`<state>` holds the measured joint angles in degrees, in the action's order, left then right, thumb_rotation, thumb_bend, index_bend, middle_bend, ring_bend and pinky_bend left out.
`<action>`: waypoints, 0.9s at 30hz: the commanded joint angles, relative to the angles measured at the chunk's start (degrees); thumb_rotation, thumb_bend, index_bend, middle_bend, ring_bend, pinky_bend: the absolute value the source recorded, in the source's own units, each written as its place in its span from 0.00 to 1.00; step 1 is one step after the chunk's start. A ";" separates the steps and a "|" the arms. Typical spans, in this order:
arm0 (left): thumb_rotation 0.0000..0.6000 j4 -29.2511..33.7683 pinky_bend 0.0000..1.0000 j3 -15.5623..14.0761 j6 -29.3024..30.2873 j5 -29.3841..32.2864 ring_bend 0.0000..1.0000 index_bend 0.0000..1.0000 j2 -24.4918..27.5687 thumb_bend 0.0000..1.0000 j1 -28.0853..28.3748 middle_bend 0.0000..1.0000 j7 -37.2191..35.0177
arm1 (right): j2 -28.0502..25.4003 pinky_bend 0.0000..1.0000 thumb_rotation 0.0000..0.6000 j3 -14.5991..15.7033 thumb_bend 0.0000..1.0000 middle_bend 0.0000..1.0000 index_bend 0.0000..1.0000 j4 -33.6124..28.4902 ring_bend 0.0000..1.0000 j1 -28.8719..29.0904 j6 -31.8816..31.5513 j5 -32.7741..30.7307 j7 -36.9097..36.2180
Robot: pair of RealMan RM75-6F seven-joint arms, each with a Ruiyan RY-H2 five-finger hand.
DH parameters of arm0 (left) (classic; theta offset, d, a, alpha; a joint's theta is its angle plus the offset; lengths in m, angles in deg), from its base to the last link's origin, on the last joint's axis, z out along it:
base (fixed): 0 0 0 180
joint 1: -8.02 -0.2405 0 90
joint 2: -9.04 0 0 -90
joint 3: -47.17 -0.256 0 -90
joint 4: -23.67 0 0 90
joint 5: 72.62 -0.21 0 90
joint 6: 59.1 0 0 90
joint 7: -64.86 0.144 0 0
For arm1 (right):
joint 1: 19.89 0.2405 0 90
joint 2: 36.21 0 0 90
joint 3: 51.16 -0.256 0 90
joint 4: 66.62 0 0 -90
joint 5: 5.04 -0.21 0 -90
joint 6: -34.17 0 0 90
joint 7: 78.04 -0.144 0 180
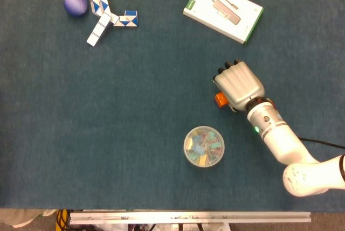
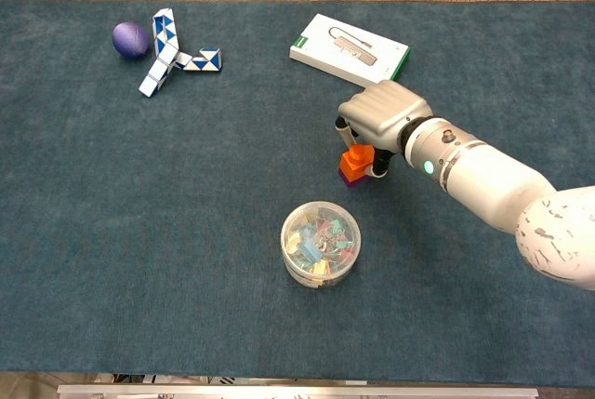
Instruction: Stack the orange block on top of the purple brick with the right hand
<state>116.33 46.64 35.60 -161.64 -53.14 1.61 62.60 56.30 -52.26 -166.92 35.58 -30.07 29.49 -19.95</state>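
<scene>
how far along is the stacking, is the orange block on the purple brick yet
Done, it seems: in the chest view the orange block sits on the purple brick. In hand: the right hand is over it, fingers around the block. Left: let go and withdraw.

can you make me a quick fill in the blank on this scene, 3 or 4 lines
1. The orange block sits on top of the ____ brick.
2. The right hand is over the ____ block.
3. The round tub of clips lies nearer the robot than the ____ box.
4. The purple ball lies beside the blue and white ____ toy.

Missing words: purple; orange; white; snake
</scene>
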 commanded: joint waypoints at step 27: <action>1.00 1.04 0.18 0.90 -0.16 0.24 0.29 0.33 0.01 0.24 0.79 0.33 1.38 | -18.50 0.28 1.00 2.78 0.16 0.31 0.31 -6.82 0.19 -11.50 -6.29 20.26 -19.96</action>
<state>117.37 47.52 35.42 -161.41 -53.12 2.39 63.96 40.20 -50.97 -174.65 27.26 -33.82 45.23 -35.88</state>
